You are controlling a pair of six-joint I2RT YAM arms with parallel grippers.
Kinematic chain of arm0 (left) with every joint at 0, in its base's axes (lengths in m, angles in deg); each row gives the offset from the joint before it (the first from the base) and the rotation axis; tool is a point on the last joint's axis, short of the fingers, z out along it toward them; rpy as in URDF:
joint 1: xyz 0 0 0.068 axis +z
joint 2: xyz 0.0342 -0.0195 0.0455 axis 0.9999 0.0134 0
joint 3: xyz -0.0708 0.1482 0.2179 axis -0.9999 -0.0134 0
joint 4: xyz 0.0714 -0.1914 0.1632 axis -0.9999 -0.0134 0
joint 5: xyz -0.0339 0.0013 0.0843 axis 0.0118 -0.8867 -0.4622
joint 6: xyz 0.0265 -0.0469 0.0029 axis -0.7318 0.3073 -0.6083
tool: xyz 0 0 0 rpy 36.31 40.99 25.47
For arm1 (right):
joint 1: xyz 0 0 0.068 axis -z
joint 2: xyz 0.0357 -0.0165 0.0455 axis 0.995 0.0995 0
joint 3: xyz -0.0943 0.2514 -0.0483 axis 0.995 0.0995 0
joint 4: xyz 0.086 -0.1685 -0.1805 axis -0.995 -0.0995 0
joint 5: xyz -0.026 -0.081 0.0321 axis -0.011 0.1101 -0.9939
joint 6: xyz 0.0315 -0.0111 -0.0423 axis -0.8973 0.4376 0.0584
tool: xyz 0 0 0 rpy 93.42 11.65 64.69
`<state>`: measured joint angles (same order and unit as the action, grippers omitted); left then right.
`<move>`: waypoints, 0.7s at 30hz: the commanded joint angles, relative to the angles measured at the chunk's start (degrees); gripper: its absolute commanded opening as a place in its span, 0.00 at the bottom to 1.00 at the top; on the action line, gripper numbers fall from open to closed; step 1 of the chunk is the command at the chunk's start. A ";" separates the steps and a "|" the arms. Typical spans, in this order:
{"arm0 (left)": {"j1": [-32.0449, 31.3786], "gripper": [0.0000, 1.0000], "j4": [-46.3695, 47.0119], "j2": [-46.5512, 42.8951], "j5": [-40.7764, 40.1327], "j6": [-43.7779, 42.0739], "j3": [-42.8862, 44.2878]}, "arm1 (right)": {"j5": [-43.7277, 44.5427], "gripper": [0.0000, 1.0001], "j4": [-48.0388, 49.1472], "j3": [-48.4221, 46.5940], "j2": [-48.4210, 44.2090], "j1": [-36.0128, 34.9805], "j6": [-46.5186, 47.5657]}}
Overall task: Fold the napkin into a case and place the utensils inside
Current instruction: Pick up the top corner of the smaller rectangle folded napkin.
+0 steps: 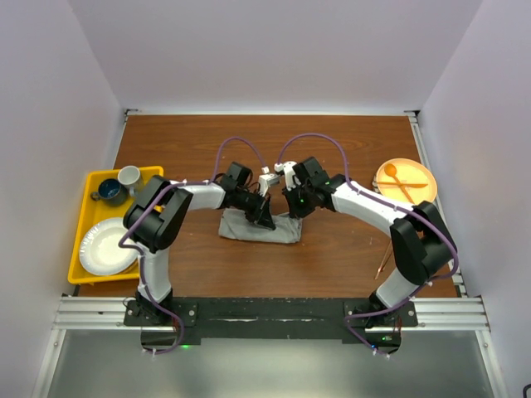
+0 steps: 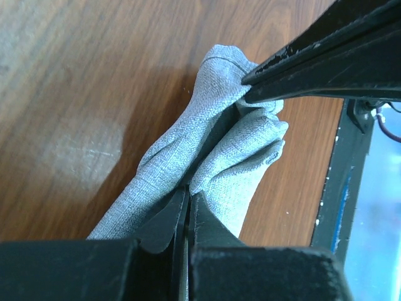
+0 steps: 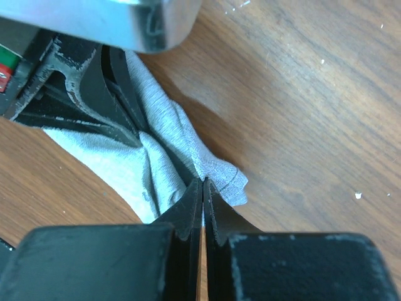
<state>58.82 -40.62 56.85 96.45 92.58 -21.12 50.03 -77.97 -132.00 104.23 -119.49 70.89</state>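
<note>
Top view: napkin (image 1: 259,228), a folded grey strip at the centre of the table (image 1: 332,149), not yet a case, with left gripper (image 1: 264,217) and right gripper (image 1: 290,207) down on it close together; utensils (image 1: 385,259), seen only as a thin coppery line, lie well apart near the right arm's base. Left wrist view: fingers (image 2: 166,219) pressed together, pinching a ridge of cloth, a shallow hold likely to slip if pulled. Right wrist view: fingers (image 3: 188,213) pressed together on the cloth's hem; hazard judged as uneven pulling skewing the fold, or the crowded grippers knocking together.
</note>
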 commanded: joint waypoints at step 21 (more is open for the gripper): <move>1.06 0.00 6.38 -2.16 5.61 14.27 0.03 | 0.19 0.00 2.82 -0.73 1.14 -0.31 4.15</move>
<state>59.50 -37.75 56.96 99.35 104.38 -21.62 49.97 -76.99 -132.00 104.55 -119.53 73.86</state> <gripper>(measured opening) 0.023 0.008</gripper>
